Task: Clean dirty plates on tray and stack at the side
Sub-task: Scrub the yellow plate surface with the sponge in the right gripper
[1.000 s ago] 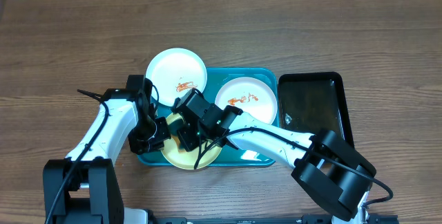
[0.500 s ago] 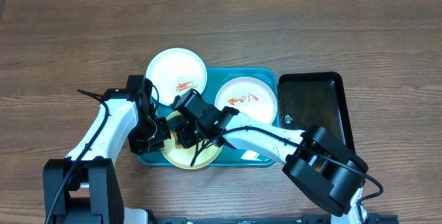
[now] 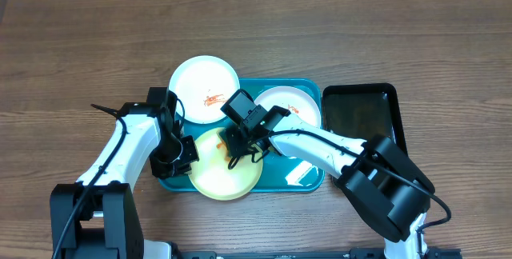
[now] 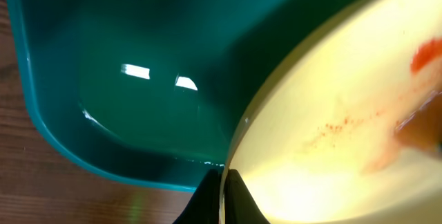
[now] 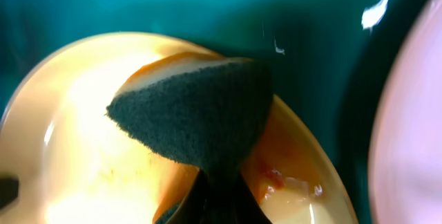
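While the pale yellow plate (image 3: 218, 175) sits at the 7 o'clock corner of the tray (image 3: 282, 176), its edge reaches out over the tray's 6 o'clock rim. An orange-red smear (image 4: 427, 54) marks its face, with fine specks trailing from it, and more orange residue shows close under the sponge (image 5: 197, 110) in the right wrist view.

The left claw (image 4: 222, 195) comes in from the plate's 9 o'clock side. Its two dark fingertips are closed onto the plate's rim, one on each side of the edge, with the teal floor of the tray just beyond. The right claw (image 5: 214, 200) reaches in from 3 o'clock and is pinched tight on the sponge, whose dark green scouring face is turned toward the camera above a yellow foam layer. The sponge hangs over the plate near its 1 o'clock edge; whether it presses on the surface I cannot tell.

One white plate (image 3: 200, 79) lies at the tray's 11 o'clock corner, overlapping the rim and resting mostly on the tray, with an orange smear toward its 5 o'clock side. A second white plate (image 3: 298, 103) lies inside the tray at 1 o'clock, partly covered by the right arm. A narrow black tray (image 3: 364, 123) stands on the counter just beside the teal tray at 3 o'clock.
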